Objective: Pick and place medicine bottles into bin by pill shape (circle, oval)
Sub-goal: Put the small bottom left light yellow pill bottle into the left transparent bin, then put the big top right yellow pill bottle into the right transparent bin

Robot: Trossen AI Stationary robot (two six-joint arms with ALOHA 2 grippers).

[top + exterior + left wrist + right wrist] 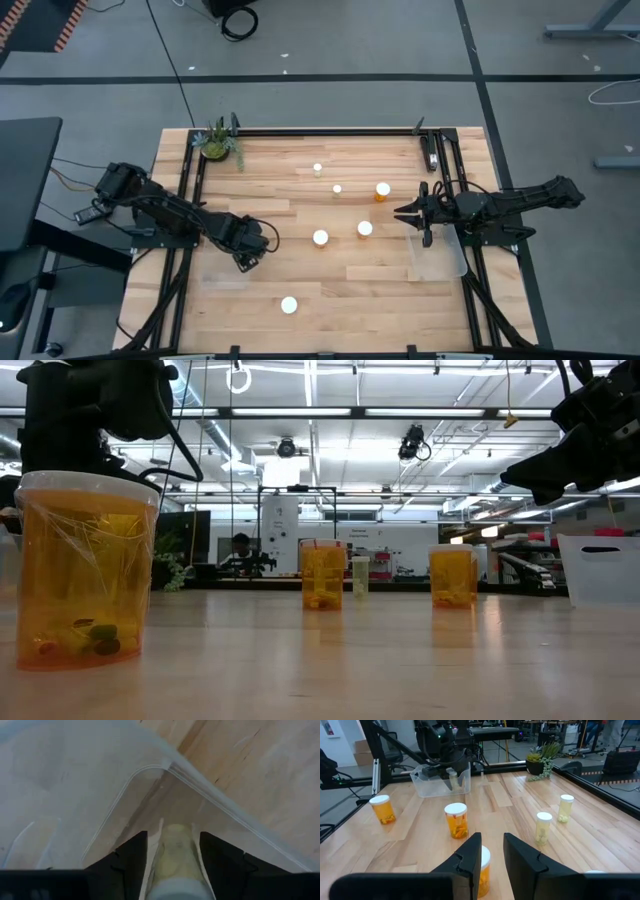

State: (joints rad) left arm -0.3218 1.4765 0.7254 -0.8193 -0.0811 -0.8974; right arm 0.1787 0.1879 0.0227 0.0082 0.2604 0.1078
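One pale bottle point(174, 855) lengthwise in left gripper point(172, 851), over bin point(75, 780)

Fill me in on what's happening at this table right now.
The robot is sorting medicine bottles into clear bins. The left gripper holds a pale bottle over the clear bin on its side of the table. The right gripper is open above the table beside its own bin, facing the loose bottles. Six white-capped bottles stand on the wood, including one near the front edge. A potted plant sits at the back corner.
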